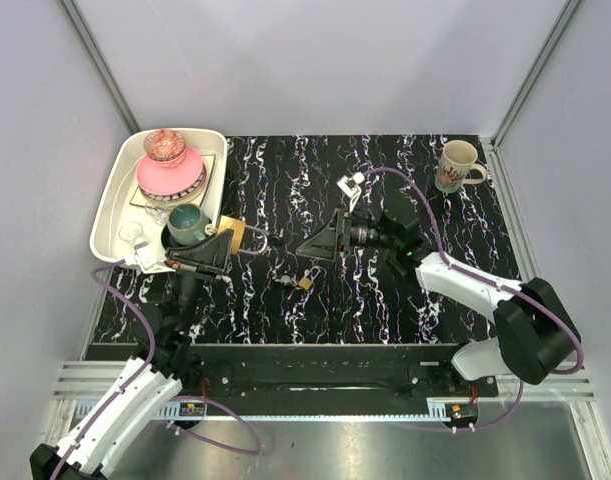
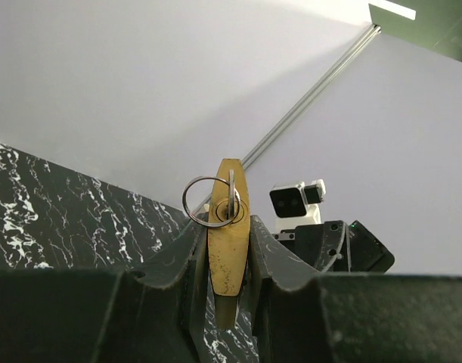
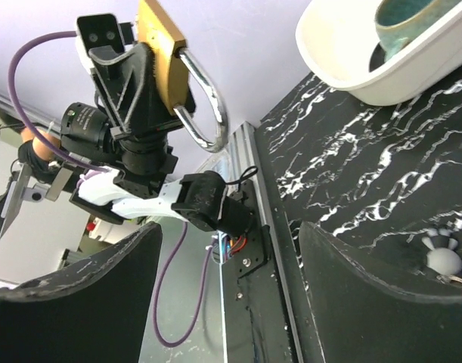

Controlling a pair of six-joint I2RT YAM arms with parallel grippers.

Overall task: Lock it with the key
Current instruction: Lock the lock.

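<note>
brass padlock [image 2: 227,227]: flat slab body with dull yellow faces and a curved polished steel shackle [image 3: 204,106]; clamped across its broad sides by left gripper [image 2: 228,265], matte black plastic, pressed tight against the brass and holding it raised above the black, white-veined marble-pattern mat [image 1: 385,180]. key [image 2: 231,189]: thin metal, seen edge-on, seated in the round keyhole on the padlock's end face, with a thin wire ring [image 2: 200,198] looped through it; head colour not discernible. right gripper [image 3: 231,253]: broad black fingers [image 3: 87,302] spread wide with nothing between them, pointed at the held padlock, near but apart. left wrist view only: keyhole end, key and ring. right wrist view only: shackle side of the padlock and the left arm's white links and purple cable. top view: overall layout, with a second, smaller brass padlock [image 1: 305,283] lying on the mat between the two grippers; a white rounded plastic tray [image 1: 110,215] at far left holding a pink bowl [image 1: 170,178], a teal glazed cup [image 1: 188,222] and a clear patterned glass dish [image 1: 165,145] stacked on the bowl; a cream mug [image 1: 457,165] upright at the far right corner.
</note>
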